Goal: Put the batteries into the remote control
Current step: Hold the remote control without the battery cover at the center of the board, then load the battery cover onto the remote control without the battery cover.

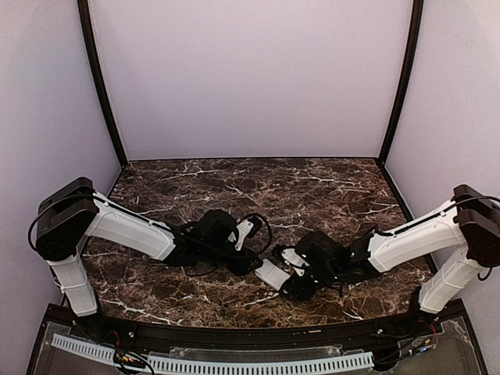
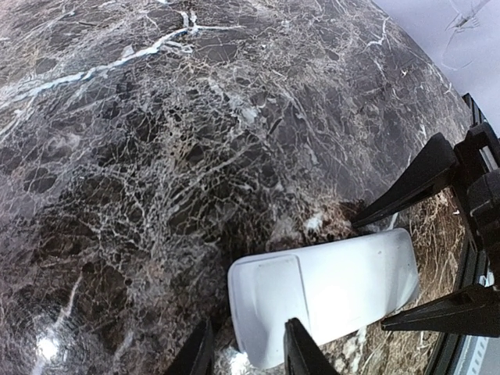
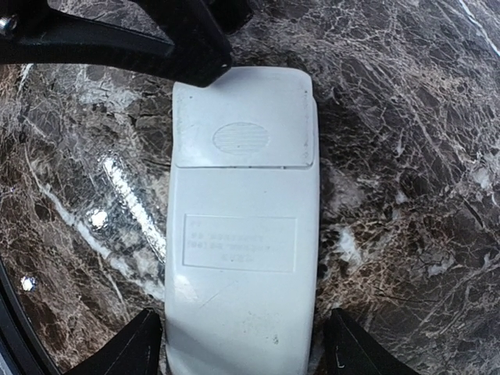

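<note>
White rectangular remote control (image 3: 242, 250) face-down, cover (image 3: 242, 117) on; batteries unseen, loading unconfirmed. Right jaws spread astride it; left jaws narrowly apart.

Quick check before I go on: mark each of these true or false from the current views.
1. The remote lies back up, with its buttons hidden. True.
2. The cover is off and lies on the table. False: it is still fitted on the remote's back.
3. The right claw has one finger on each side of the remote's plain end. True.
4. The batteries lie beside the remote. False: no batteries show in any view.
5. The left claw is at the remote's cover end. True.
</note>
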You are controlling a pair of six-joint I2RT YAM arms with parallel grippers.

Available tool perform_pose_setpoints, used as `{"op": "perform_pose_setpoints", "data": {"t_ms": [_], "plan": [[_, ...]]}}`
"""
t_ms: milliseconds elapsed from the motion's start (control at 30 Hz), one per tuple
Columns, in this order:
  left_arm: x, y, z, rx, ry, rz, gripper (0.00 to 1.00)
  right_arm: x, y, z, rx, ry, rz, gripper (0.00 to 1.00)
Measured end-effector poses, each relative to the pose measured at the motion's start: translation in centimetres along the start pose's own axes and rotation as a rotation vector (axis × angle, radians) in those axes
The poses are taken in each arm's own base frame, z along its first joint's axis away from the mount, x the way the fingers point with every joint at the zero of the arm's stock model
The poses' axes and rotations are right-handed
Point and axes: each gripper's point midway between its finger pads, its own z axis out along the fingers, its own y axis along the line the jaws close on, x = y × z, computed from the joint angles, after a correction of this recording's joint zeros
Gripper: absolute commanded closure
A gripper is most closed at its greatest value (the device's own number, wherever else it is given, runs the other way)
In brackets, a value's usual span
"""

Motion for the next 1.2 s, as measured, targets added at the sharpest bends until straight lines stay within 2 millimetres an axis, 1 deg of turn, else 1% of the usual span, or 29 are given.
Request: {"op": "perform_pose_setpoints", "data": {"t_ms": [367, 600, 833, 1133, 1200], "plan": [[0.1, 0.1, 0.8, -0.002, 0.012, 0.016, 0.73, -0.1, -0.1, 0.1, 0.009, 0.001, 0.006, 0.33], [0.7, 0.2, 1.3, 0.002, 0.034, 0.018, 0.78, -0.2, -0.2, 0.2, 0.012, 0.000, 0.006, 0.36], [0.7, 0.2, 1.5, 0.004, 0.040, 0.020, 0.81, -0.2, -0.2, 0.2, 0.016, -0.001, 0.006, 0.38], [1.3, -0.2, 1.5, 0.007, 0.059, 0.021, 0.83, -0.3, -0.1, 0.4, 0.013, 0.000, 0.005, 0.45], [1.3, -0.2, 1.5, 0.005, 0.059, 0.008, 0.85, -0.3, -0.1, 0.4, 0.013, 0.000, 0.005, 0.48]]}}
